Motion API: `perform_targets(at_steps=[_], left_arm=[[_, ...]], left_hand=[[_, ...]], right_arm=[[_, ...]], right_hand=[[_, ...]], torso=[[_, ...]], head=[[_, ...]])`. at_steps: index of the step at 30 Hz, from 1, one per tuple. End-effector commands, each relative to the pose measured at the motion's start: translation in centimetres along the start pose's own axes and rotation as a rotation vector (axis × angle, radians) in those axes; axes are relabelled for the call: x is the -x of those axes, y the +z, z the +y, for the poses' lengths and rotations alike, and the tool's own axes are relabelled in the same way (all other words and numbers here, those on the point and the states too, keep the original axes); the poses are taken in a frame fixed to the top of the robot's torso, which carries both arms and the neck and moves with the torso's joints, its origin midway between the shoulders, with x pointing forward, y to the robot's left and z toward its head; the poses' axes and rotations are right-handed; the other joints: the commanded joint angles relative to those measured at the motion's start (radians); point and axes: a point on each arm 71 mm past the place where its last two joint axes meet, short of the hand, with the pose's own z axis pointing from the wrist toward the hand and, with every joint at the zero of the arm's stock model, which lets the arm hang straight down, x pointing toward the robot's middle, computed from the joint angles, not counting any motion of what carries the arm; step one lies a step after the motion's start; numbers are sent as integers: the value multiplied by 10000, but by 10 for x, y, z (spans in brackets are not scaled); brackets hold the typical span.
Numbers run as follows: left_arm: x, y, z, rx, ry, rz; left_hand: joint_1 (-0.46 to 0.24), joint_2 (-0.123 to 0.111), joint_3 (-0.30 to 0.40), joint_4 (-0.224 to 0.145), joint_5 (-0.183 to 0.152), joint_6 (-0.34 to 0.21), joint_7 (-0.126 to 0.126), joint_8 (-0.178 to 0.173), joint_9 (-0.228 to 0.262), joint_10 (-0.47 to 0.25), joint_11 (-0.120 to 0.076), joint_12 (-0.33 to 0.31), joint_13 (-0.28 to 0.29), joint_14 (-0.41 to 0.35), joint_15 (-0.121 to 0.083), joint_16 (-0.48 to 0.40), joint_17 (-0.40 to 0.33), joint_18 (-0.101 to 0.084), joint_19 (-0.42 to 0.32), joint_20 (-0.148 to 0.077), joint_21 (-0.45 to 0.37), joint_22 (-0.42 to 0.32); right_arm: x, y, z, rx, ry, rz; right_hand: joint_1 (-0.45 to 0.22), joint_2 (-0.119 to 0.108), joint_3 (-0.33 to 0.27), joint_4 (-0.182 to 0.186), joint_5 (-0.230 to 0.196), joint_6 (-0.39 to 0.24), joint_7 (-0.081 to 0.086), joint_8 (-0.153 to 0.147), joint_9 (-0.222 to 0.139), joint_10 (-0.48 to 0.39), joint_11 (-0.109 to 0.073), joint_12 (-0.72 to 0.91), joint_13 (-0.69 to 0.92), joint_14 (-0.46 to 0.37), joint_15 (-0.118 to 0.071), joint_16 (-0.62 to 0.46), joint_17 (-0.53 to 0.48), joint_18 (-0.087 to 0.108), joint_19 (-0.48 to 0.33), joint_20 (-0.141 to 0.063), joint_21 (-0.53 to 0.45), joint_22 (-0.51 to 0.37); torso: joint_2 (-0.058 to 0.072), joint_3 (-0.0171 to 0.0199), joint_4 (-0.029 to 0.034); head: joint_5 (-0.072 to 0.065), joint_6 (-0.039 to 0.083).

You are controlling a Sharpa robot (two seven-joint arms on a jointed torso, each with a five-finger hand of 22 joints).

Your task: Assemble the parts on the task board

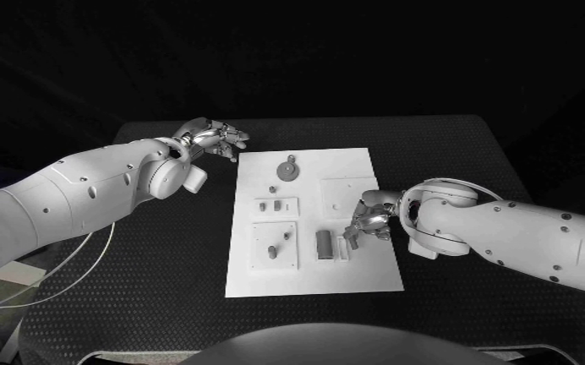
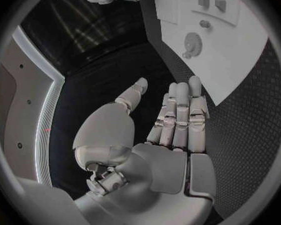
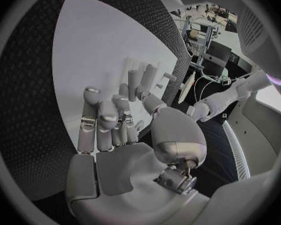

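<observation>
The white task board (image 1: 305, 276) lies in the middle of the black table. On it I see a grey gear (image 1: 287, 169), two small blocks (image 1: 276, 206), a square plate with pegs (image 1: 276, 247) and a dark cylinder lying in a tray. My left hand (image 1: 215, 139) hovers off the board's far left corner, fingers straight and apart, palm bare (image 2: 178, 120). My right hand (image 1: 369, 217) is low over the board's right side, next to the dark part. Its thumb and fingertips (image 3: 125, 105) are drawn together near the tray; whether they pinch a piece is hidden.
A raised square outline (image 1: 347, 192) sits on the board near my right hand. The gear (image 2: 192, 44) and board (image 2: 240, 60) lie beyond my left fingertips. A thin cable (image 1: 68, 264) runs along the table's left edge. Bare black table surrounds the board.
</observation>
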Motion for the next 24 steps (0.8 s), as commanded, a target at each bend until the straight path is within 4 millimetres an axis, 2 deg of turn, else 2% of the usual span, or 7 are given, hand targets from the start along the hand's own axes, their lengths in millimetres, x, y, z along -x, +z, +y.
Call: perform_targets(at_steps=[1,22,24], left_arm=[[-2,0,-2,-78,-43,160],[-3,0,-2,-60,-25,216],[-3,0,-2,-60,-26,223]], left_hand=[[-64,-1,20,56,-48,38,104,55,16,-111,19,41,-10,29,-42,-57,17,213,28,-66,-45,7],[-71,-10,18,57,-49,39,103,58,16,-115,20,47,-12,27,-42,-58,17,212,27,-65,-45,8],[-72,-10,19,58,-49,38,104,58,16,-116,20,48,-13,27,-41,-58,17,212,26,-65,-45,8]], right_arm=[[-2,1,2,-12,304,211],[-11,12,0,-227,262,730],[-11,13,1,-201,267,760]], right_hand=[[180,241,64,-11,8,-79,115,31,10,75,-21,53,13,47,-26,33,13,145,57,-42,42,207],[28,281,59,0,7,-89,120,15,-9,40,-17,40,14,25,-25,20,11,145,24,-40,37,196],[8,283,57,1,7,-85,120,16,-10,39,-17,41,14,24,-25,20,11,145,25,-40,39,195]], torso=[[-3,1,-11],[4,20,-5],[0,13,-7]], head=[[7,-5],[-1,-19],[-11,-24]])
